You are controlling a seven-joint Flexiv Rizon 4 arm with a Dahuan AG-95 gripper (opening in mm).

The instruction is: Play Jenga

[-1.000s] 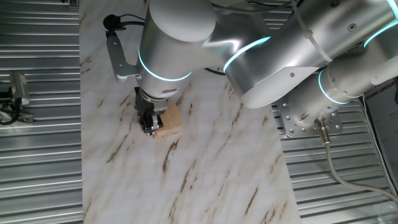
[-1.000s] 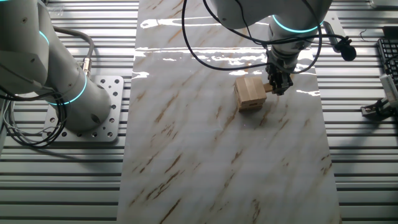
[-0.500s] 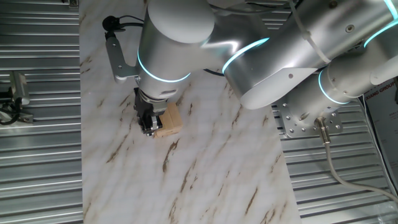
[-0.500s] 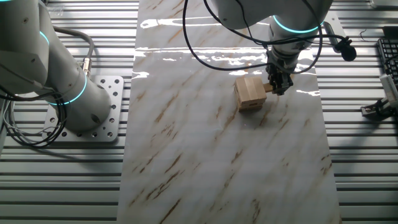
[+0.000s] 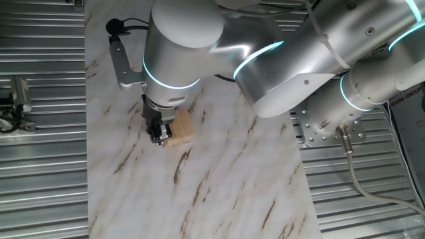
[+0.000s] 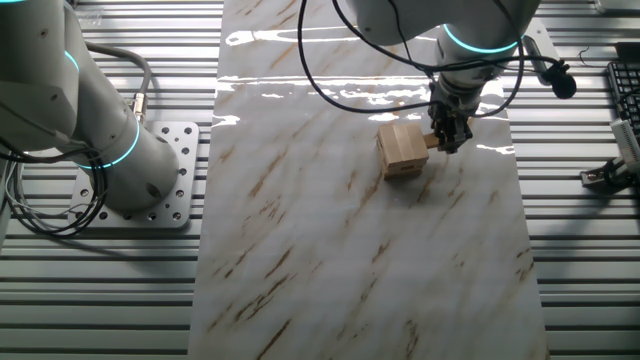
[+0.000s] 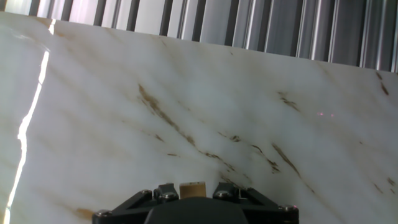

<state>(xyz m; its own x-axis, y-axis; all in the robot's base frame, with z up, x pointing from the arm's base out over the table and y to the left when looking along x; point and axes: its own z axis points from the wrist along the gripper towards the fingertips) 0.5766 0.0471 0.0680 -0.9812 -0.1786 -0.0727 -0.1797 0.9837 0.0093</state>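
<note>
Where the white marble-patterned table top [image 6: 330, 250] with its brown veins runs down the middle of both fixed views, a small, low stack of light tan wooden Jenga blocks [image 6: 402, 149] stands on it, toward the far end in the other fixed view and about midway between the long edges in one fixed view [image 5: 180, 128]. The black two-finger gripper [image 6: 446, 140] of the silver robot arm [image 5: 279, 60] is down at the side of the stack, and a single tan block end [image 6: 432, 141] juts from the stack into the fingers; the jaws appear open around that block. In the hand view the gripper's dark body [image 7: 196, 208] fills the bottom edge, with the pale end of the block [image 7: 193, 188] showing between the fingers, and beyond it ribbed metal slats and the marble surface [image 7: 205, 106], streaked with brown and catching a bright strip of glare at the left. Glare also lies in white patches across the far end of the top in the other fixed view. The slab rests on a bed of ribbed grey metal slats [image 6: 110, 290] that extends on both sides. The arm's round base [image 6: 90, 140] sits on a perforated metal mounting plate [image 6: 185, 150] beside the slab, with grey cables [image 6: 50, 215] looping around it. Black cables [image 6: 340, 80] hang from the wrist above the table. At the far right edge of the other fixed view, part of a dark keyboard-like object [image 6: 625, 110] is visible.
</note>
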